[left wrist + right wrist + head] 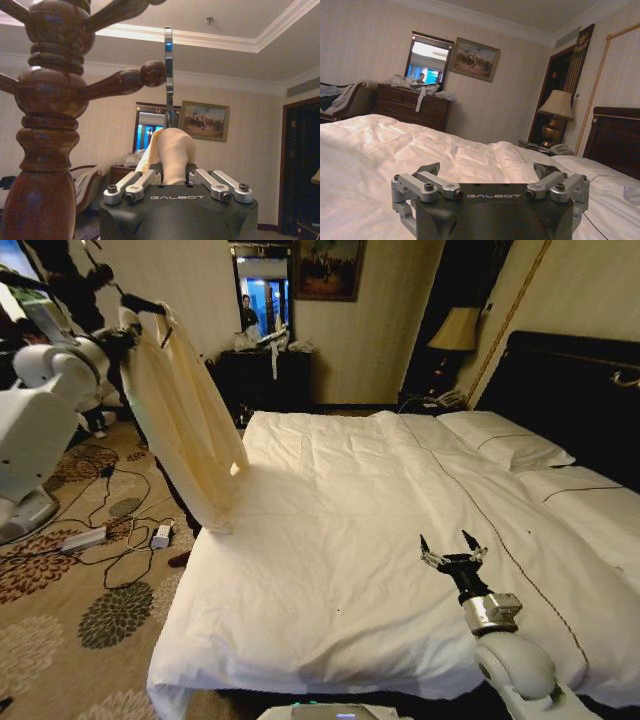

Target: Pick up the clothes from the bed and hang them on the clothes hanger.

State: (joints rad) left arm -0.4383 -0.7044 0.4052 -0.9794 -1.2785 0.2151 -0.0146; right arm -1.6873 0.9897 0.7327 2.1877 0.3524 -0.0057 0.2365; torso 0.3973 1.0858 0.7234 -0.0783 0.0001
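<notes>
I read the left pincer raised at 10 o'clock in the head view, well above floor level beside the bed. It holds the cream, pale-yellow soft fabric shirt at the shoulder. In the left wrist view the fabric bunches between the fingers, which are closed in on it. The shirt is draped over the thin black triangular hanger; its slim metal hook rises straight up from the collar, just beside a knobbed peg of the dark turned-wood coat stand. I cannot tell whether the hook touches the peg. The shirt body hangs down from the pincer toward 5 o'clock, and its lower hem ends near the left edge of the large double bed with the white duvet.

I read the right pincer at 5 o'clock, low over the duvet, well apart from the shirt. Its fingers are spread wide with nothing between them. White pillows edged by a thin dark line lie at 2 o'clock against the dark headboard.
</notes>
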